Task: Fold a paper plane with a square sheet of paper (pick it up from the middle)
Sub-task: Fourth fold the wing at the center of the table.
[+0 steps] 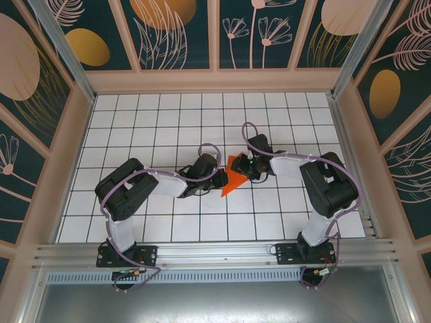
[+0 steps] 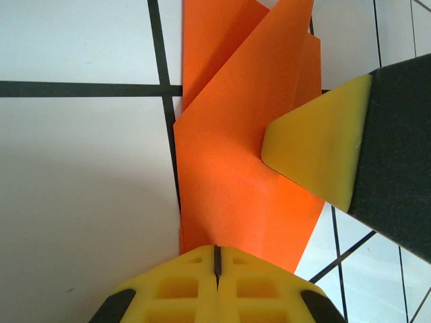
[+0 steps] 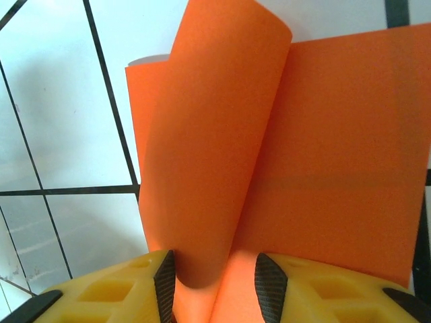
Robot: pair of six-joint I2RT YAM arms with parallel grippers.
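Note:
The orange sheet of paper (image 1: 231,179), partly folded into a pointed shape, lies mid-table between both grippers. My left gripper (image 1: 213,176) sits at its left edge. In the left wrist view the left gripper (image 2: 217,253) is shut, and the folded paper (image 2: 232,161) runs out from under its tips. A yellow fingertip (image 2: 323,151) of the right gripper presses against the paper there. My right gripper (image 1: 245,165) is at the paper's right side. In the right wrist view the right gripper (image 3: 211,286) stands open, with a curled flap of the paper (image 3: 209,148) rising between its pads.
The white tiled table (image 1: 168,128) has black grid lines and is boxed in by patterned walls (image 1: 215,33) on three sides. A metal rail (image 1: 215,252) with the two arm bases runs along the near edge.

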